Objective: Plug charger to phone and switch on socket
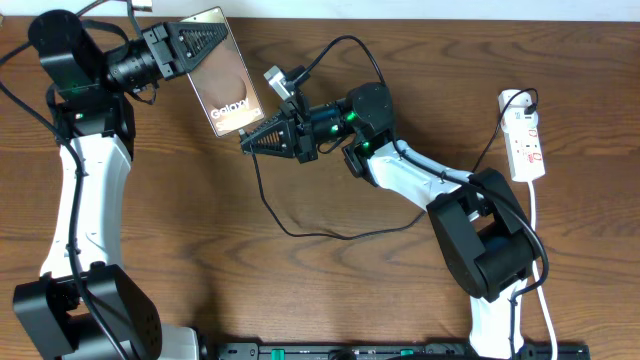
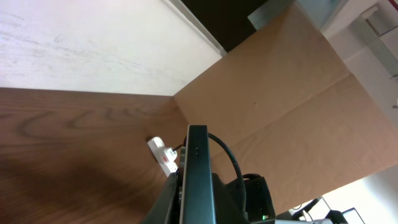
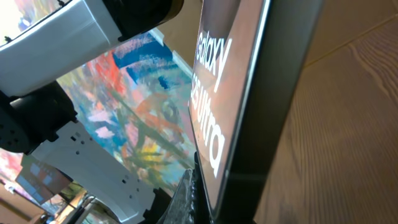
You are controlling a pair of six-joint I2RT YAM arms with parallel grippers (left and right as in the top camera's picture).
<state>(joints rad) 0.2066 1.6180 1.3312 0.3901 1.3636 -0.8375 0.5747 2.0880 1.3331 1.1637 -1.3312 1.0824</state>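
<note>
- Phone (image 1: 225,85) raised off the surface (image 1: 350,300), pinched by your left hand (image 1: 188,48).
- Your right hand (image 1: 248,141), pressed together on the charger (image 1: 300,232), sits at the phone's lower edge.
- Socket (image 1: 525,140) lies far right.

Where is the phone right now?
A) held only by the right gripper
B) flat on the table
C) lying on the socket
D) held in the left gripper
D: the left gripper is shut on the phone's top end and holds it off the table, while the right gripper only brings the charger to its lower end.
</note>
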